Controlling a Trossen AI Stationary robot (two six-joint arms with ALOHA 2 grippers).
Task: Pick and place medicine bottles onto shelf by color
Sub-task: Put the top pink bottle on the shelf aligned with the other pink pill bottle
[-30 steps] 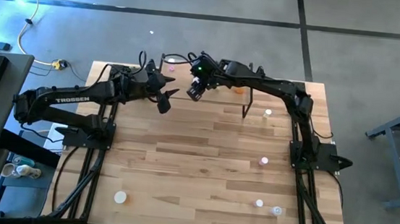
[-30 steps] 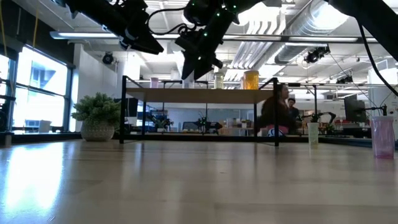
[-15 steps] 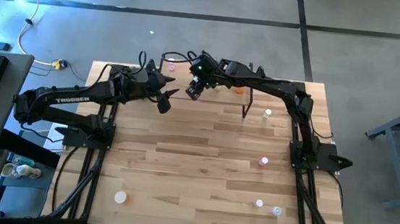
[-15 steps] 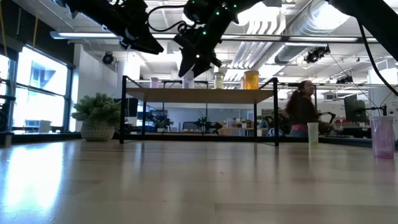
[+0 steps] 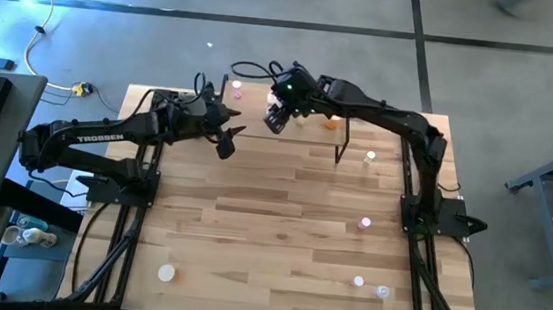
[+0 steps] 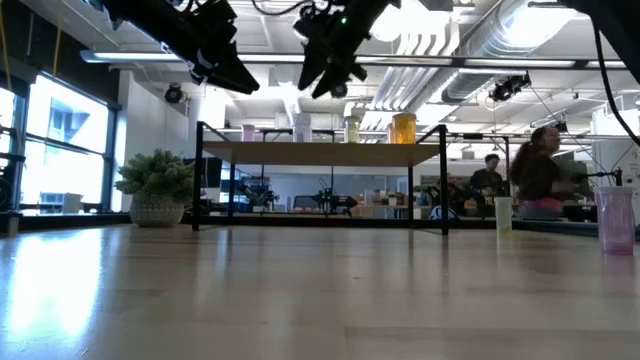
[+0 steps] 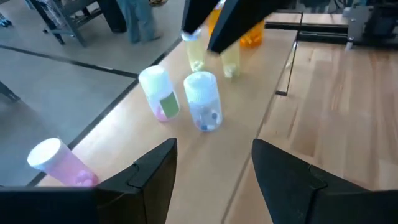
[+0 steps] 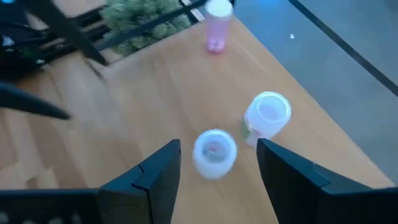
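Wooden table (image 5: 280,226) on concrete floor; office behind with two people (image 6: 538,175) at 3 o'clock in low view. Shelf (image 6: 320,152) along table's 12 o'clock edge carries seven visible bottles (image 7: 203,101): one pink, two whitish, two yellow-green, two orange. Five more dot table: four toward 3–5 o'clock, one at 7. Centre bare. Left gripper (image 5: 230,136) and right gripper (image 5: 277,121) both spread, empty, above shelf.
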